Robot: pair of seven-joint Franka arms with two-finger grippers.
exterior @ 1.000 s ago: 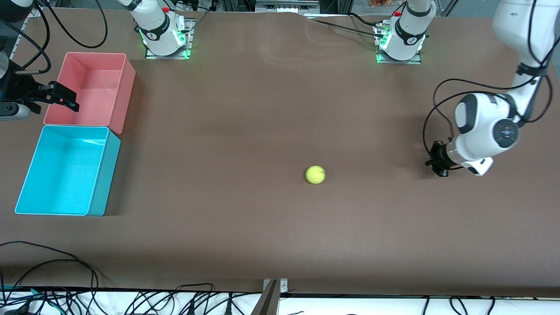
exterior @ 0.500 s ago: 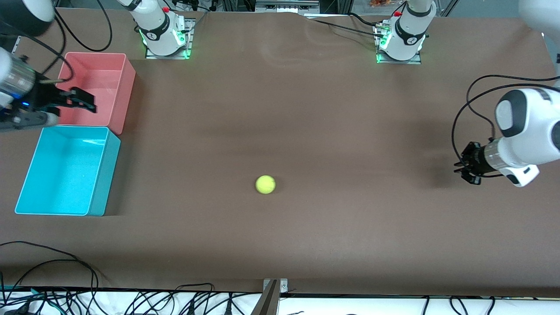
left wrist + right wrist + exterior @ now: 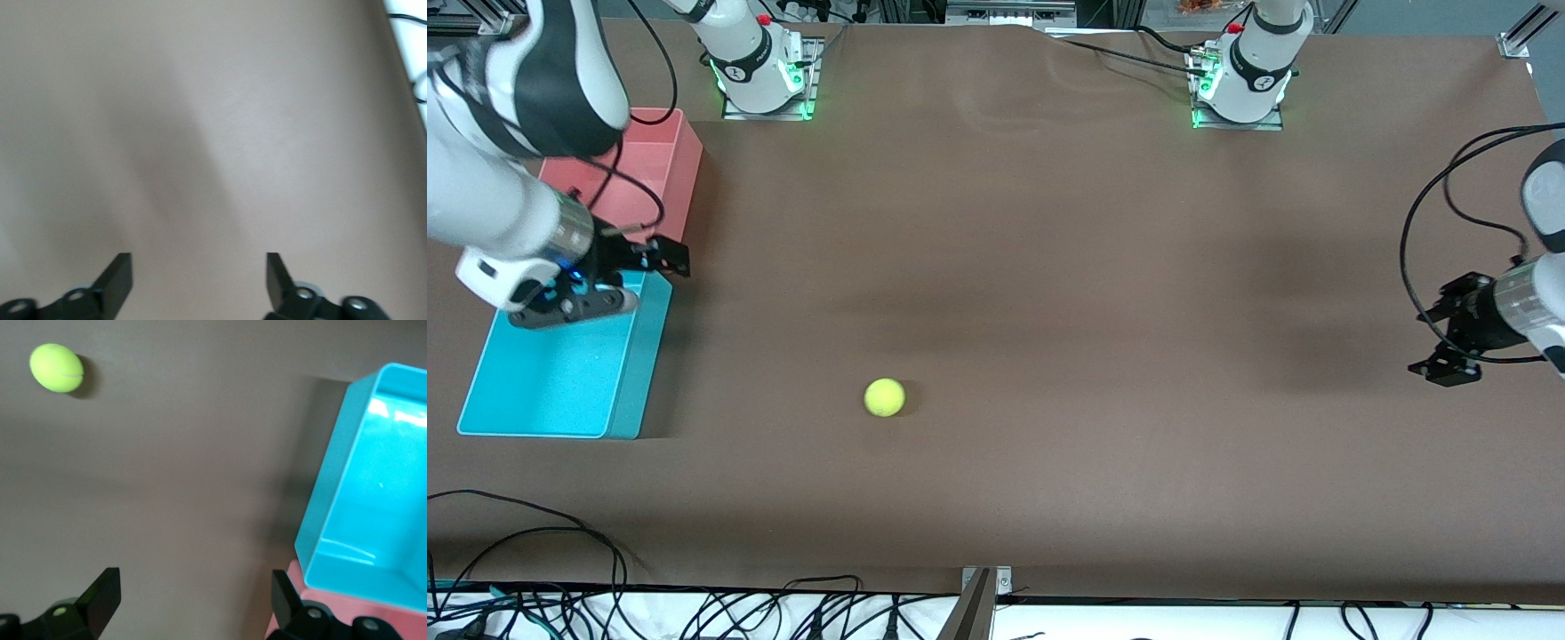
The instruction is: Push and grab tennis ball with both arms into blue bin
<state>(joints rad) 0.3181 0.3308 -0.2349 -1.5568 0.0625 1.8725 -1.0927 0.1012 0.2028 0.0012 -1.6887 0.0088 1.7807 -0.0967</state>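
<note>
The yellow-green tennis ball [image 3: 885,397] lies on the brown table, between the arms and nearer the blue bin [image 3: 551,378]. It also shows in the right wrist view [image 3: 57,367]. My right gripper [image 3: 663,260] is open and empty over the corner of the blue bin [image 3: 373,507] that adjoins the pink bin, apart from the ball. My left gripper [image 3: 1436,342] is open and empty above bare table at the left arm's end, well away from the ball. The left wrist view shows only table between its open fingers [image 3: 119,273].
A pink bin [image 3: 680,156] stands beside the blue bin, farther from the front camera; its rim shows in the right wrist view [image 3: 333,605]. Cables [image 3: 534,542] lie along the table's front edge. Both arm bases [image 3: 760,76] stand at the back.
The ball has rolled toward the right arm's end and a little nearer the front camera. My left gripper drew back toward its end. My right gripper moved from the pink bin to the blue bin's corner.
</note>
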